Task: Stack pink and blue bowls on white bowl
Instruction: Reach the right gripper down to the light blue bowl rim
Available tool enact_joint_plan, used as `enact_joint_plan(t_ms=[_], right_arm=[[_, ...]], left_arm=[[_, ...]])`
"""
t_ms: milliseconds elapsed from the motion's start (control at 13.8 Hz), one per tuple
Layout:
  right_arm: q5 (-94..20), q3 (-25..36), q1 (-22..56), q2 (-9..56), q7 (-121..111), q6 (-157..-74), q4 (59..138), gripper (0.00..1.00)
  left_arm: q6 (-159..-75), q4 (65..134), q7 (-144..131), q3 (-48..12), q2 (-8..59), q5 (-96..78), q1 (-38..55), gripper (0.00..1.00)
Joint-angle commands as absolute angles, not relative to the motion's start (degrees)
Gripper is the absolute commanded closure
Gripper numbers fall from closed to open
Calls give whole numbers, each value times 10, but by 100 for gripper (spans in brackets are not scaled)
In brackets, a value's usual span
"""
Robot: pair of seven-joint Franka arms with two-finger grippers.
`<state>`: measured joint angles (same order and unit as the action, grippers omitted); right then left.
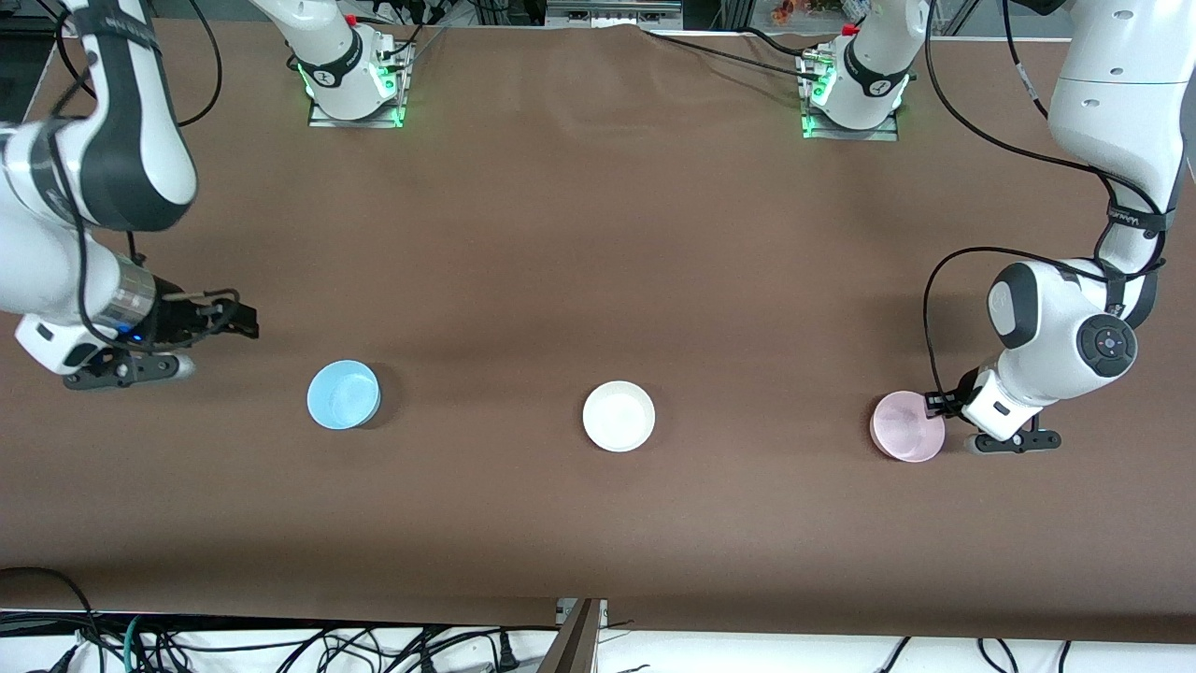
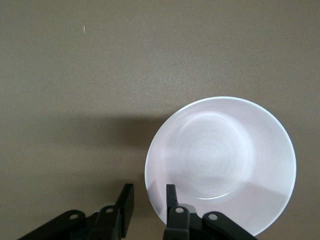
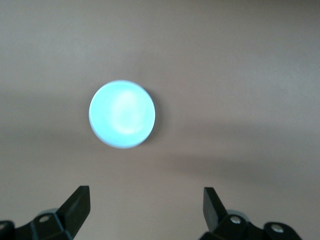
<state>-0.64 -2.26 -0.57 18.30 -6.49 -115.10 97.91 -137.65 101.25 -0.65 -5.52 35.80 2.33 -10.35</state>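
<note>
Pink bowl: lower right of the front view, at the left arm's end of the table, resting on the brown table cover; in the left wrist view it fills the lower right of the frame.
Left gripper: low at the pink bowl's rim on the side toward the left arm's end; in the left wrist view one finger sits inside the rim and the other outside it, the jaws narrowed around the wall with a small gap showing, so a firm grip cannot be told.
White bowl: centre of the front view, slightly below the middle, alone, well apart from both other bowls.
Blue bowl: left of centre, toward the right arm's end, slightly farther from the front camera than the white bowl; in the right wrist view it sits above and between the fingers.
Right gripper: left edge of the front view, above the table near the blue bowl, holding nothing; in the right wrist view its jaws stand wide apart.
</note>
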Motion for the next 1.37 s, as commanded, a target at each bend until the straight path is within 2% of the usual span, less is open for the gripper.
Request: enact_joint_plan(t_ms=[0,144,433,722,1011,1300], right_arm=[[-14,-28,-4,216,-57,-1310,1069,0],[-14,-28,-1,261,-42,-1367,1081,0],[-14,-28,5,305,-31,-1404,1077,1],[-14,-28,4,309,-29,-1402,1071,8],[-14,-28,4,319,-29,-1406,1066,13],[-14,-28,4,340,-29,-1406,1045,18]], left_arm=[[-1375,1020,-2,-58,351,32,-106,74],[-1376,1020,-1,-58,351,32,-105,75],[-1376,1020,0,-58,351,32,-105,81],[-1379,1018,1,-58,351,32,-102,88],[-1379,1015,1,-58,352,32,-101,100],[-1379,1012,1,-58,352,32,-98,100]])
